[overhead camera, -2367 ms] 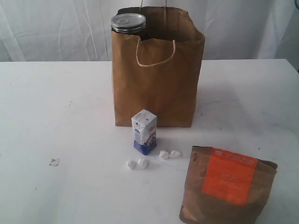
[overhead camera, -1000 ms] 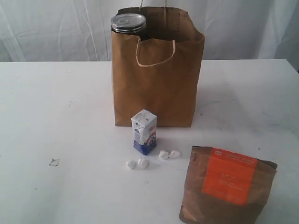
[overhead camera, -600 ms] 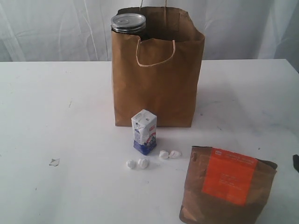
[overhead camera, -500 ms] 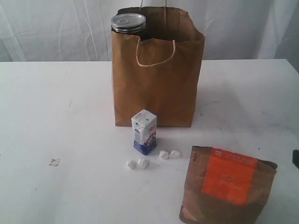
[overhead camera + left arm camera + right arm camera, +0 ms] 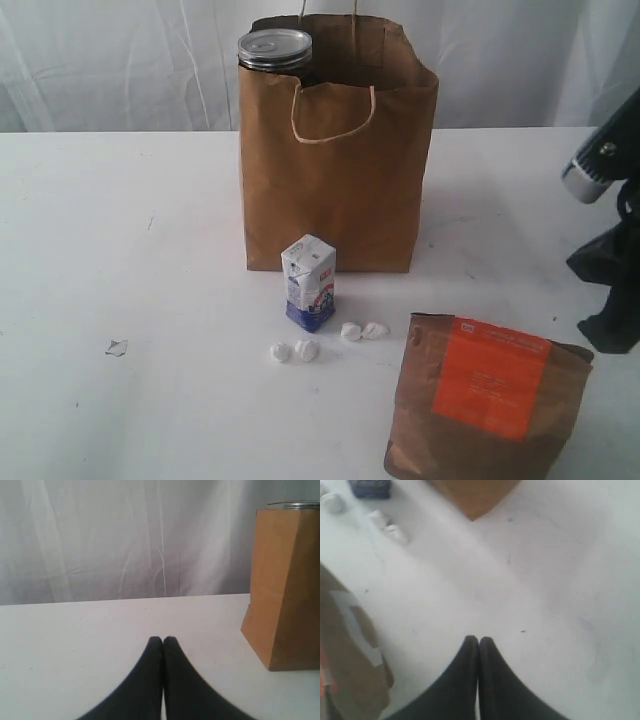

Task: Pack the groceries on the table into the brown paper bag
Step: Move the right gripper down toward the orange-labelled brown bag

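Exterior view shows creased, boxy brown paper bag (image 5: 340,200).

Carton (image 5: 309,282) before bag (image 5: 340,190), can (image 5: 274,47) inside

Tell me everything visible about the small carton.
The carton is a small gable-topped box, seemingly cardboard, white above with a blue printed band low down. It stands upright and closed on the table, one corner facing the camera, just in front of the bag. Four white lumps lie close by, none clearly touching it. Nothing grips it.
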